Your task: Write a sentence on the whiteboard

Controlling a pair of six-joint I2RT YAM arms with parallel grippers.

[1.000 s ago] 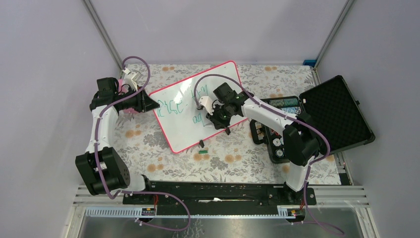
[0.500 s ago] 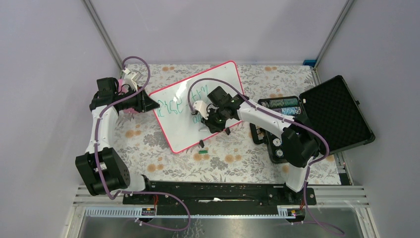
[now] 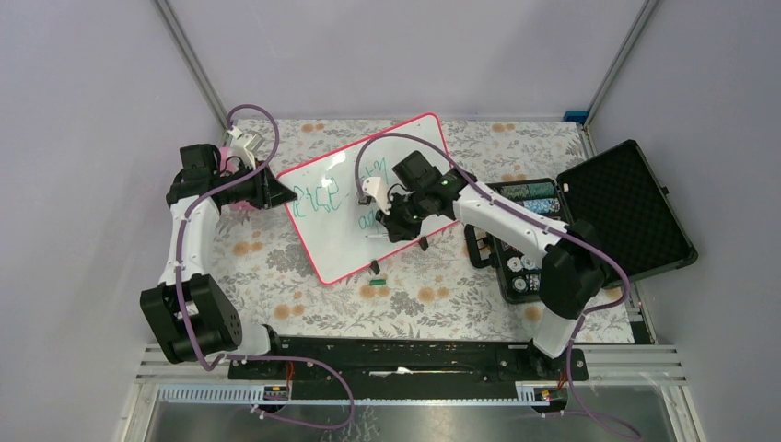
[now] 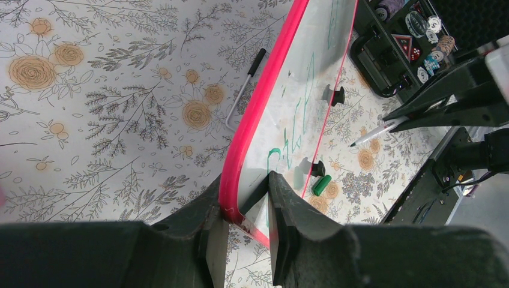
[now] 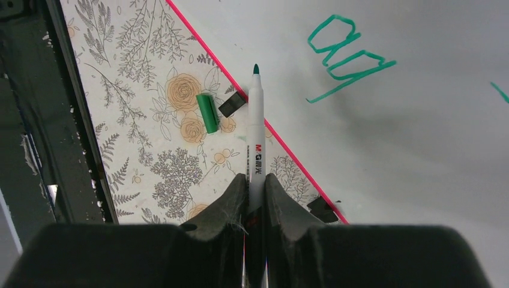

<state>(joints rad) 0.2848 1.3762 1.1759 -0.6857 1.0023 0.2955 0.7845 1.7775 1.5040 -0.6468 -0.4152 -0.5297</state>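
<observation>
The whiteboard (image 3: 343, 247), white with a pink-red frame, lies at an angle on the flowered table. My left gripper (image 3: 276, 191) is shut on its left edge, and the frame sits between the jaws (image 4: 246, 192). Green scrawled words of the sentence (image 3: 320, 198) run across the board. The last scrawl (image 5: 345, 57) shows in the right wrist view. My right gripper (image 5: 256, 180) is shut on a white marker (image 5: 256, 138). Its green tip points at the board near the near frame, and I cannot tell if it touches. In the top view the right gripper (image 3: 394, 219) hangs over the board's middle.
The marker's green cap (image 3: 376, 267) lies on the table just off the board's near edge, beside a black foot (image 5: 231, 105). An open black foam-lined case (image 3: 608, 216) with small items stands at the right. A thin black-tipped rod (image 4: 245, 90) lies behind the board.
My right gripper with the marker shifted slightly left and nearer over the board, then back a little. The left gripper and the board have stayed still.
</observation>
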